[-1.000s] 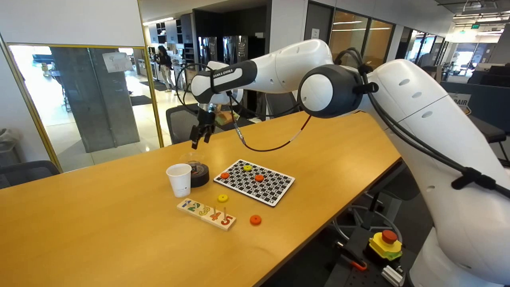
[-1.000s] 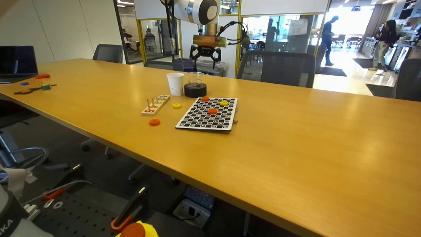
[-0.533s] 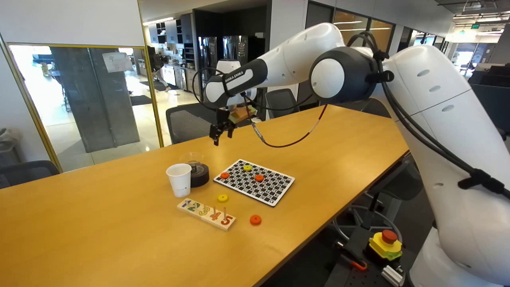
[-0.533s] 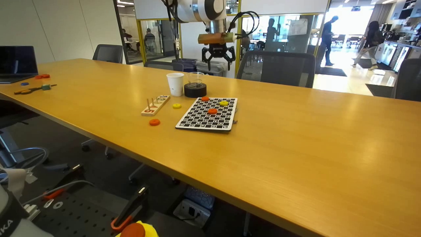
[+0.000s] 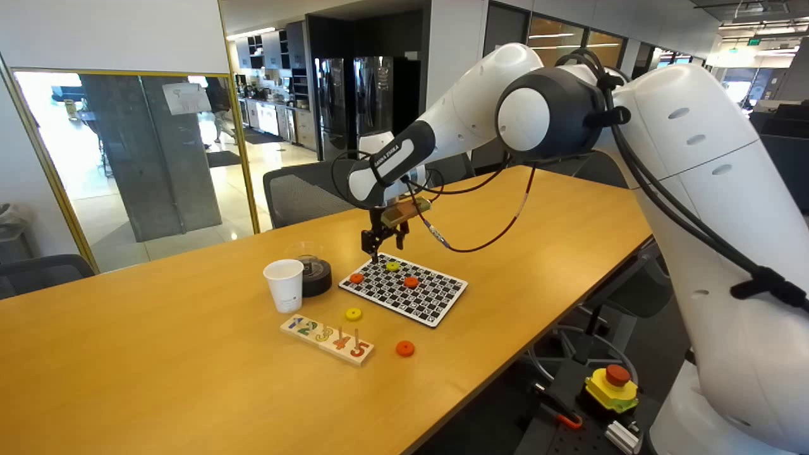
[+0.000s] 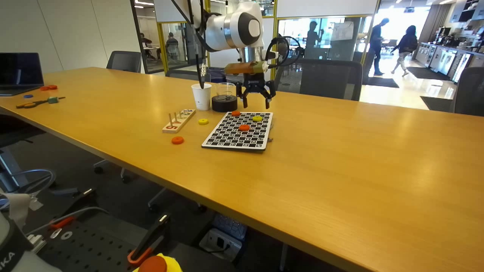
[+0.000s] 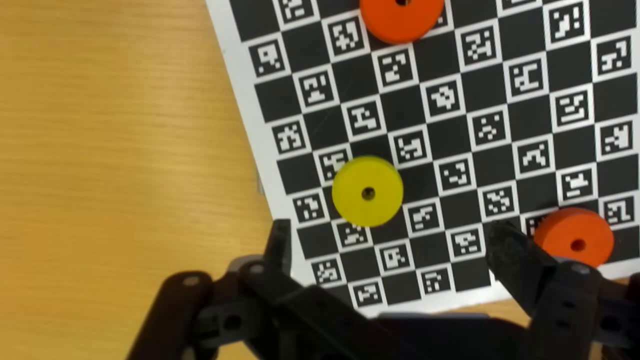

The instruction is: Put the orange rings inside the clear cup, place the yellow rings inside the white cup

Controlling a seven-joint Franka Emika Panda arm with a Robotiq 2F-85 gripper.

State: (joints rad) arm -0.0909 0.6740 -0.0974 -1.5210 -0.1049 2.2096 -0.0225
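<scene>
In an exterior view, the gripper point(image 6: 256, 105) is positioned above the far end of the checkered board point(image 6: 227, 135), its fingers point(image 7: 278, 245) spread apart and nothing held. A yellow ring point(image 7: 350, 192) at that end is framed ahead of them in the wrist view and is judged the likeliest target. A second yellow ring point(image 6: 203, 121) is seen on the table point(image 6: 340, 158), left of the board. An orange ring point(image 6: 244, 128) is noted near the board's middle, another orange ring point(image 6: 236, 113) at its far left corner, and a third orange ring point(image 6: 177, 140) on the table, near and left. The white cup point(image 6: 202, 100) is stood upright on the far side; the clear cup point(image 6: 225, 90), to its right, is set in, on or just behind a black roll point(image 6: 224, 104), unconfirmed which.

The rings are judged light, stiff and hard to damage, but smooth enough to slip. Hold should be taken low across the outer edge, at opposite sides, the hole being judged too narrow. The white cup is judged thin-walled and easily tipped; the clear cup stiff, possibly brittle.

Markings: EMIKA is read on the arm point(image 5: 471, 110), the word before it only in part. Coloured figures 1 to 5 are read on the wooden peg board point(image 5: 325, 340). Small print on the white cup and writing on the paper sheet point(image 5: 186, 98) cannot be made out
</scene>
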